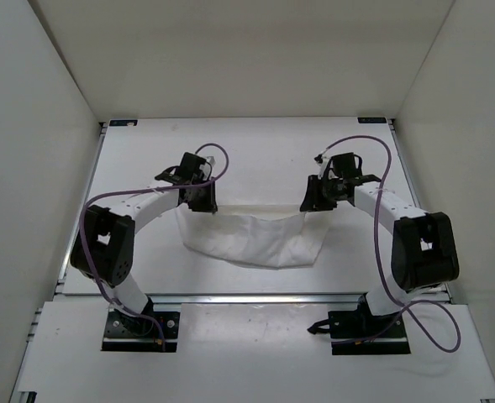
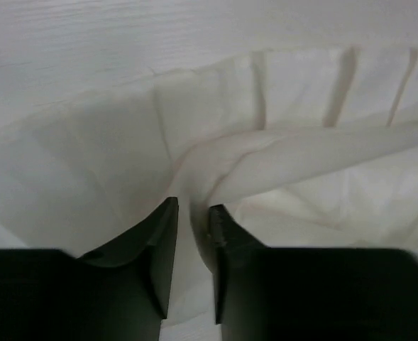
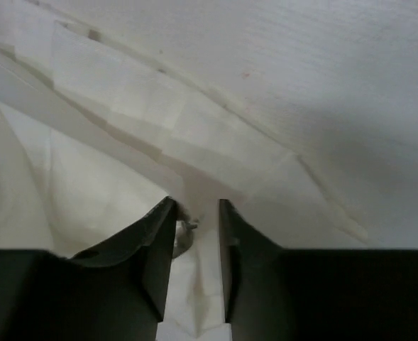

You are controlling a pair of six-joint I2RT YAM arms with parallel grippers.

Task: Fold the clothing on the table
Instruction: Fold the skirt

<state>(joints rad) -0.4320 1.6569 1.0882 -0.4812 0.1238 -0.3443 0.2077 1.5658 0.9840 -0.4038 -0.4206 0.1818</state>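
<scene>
Look: we're on the clothing (image 1: 260, 239), a small plain white garment, soft and creased.
Pose: it's spread crosswise, its far edge sagging in a shallow line between two raised upper corners, its near edge rounded.
Close up: we see faint ribbed pleats and one thick rolled fold across it.
Place: it's mid-width on the table (image 1: 255, 151), nearer the front rail.
Surface: the table is flat matte white.
</scene>
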